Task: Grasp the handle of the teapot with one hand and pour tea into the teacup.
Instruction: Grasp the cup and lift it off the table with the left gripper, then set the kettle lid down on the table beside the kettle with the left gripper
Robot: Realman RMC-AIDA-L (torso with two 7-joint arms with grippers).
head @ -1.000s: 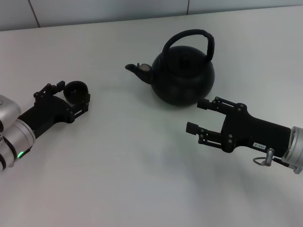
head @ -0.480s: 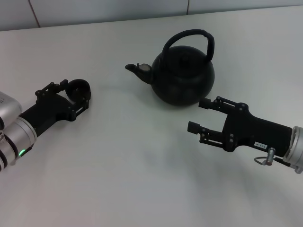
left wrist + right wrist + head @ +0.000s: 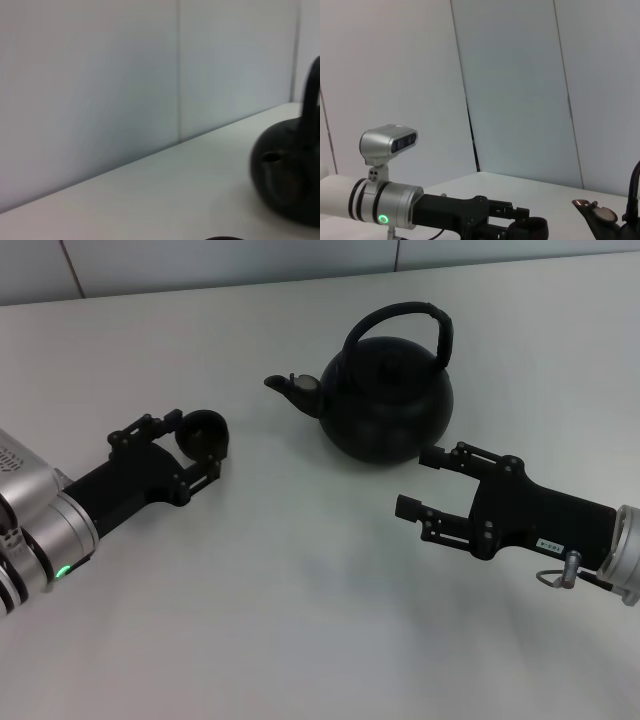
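White table, backed by a pale panelled wall. Teapot: matte black, round, upright at the far centre of the table, arched handle standing up, short spout aimed toward the robot's left; also seen at the edge of the left wrist view, and its spout tip shows in the right wrist view. Teacup: small, black, handleless, sitting between the fingers of the left gripper, which close around its sides; it lies to the left of the teapot, apart from the spout; whether it rests on the table or is slightly lifted cannot be told. The same gripper and cup appear across the table in the right wrist view. Right gripper: low over the table, just in front of the teapot's near right side, fingers spread wide, holding nothing, upper fingertip close to the pot's base.
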